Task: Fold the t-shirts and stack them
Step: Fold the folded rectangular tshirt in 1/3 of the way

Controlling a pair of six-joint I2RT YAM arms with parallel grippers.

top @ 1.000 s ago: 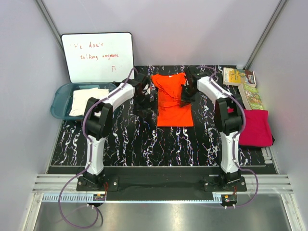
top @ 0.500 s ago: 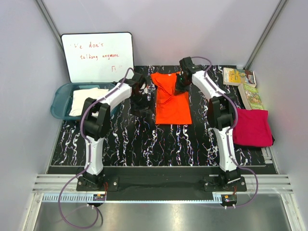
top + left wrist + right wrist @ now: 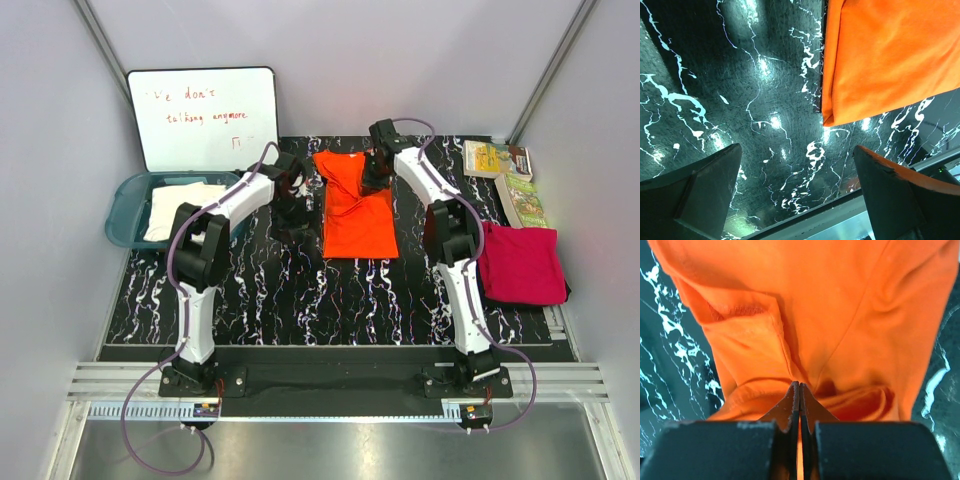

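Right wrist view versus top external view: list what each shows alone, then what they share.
Right wrist only: the right gripper pinched shut on a bunched fold of the orange t-shirt. Top external only: the whiteboard, the cream-white t-shirt in the teal tub, the magenta-pink t-shirt, the booklets. Both: the orange t-shirt on the black marbled table.

Three t-shirts: one orange t-shirt (image 3: 358,215) far centre on the counter (image 3: 260,290), one magenta t-shirt (image 3: 522,264) right, one cream t-shirt (image 3: 180,208) left. One teal tub (image 3: 118,225), one whiteboard (image 3: 203,118), two booklets (image 3: 488,158) far right. Two arms: left arm (image 3: 225,212), right arm (image 3: 440,195).
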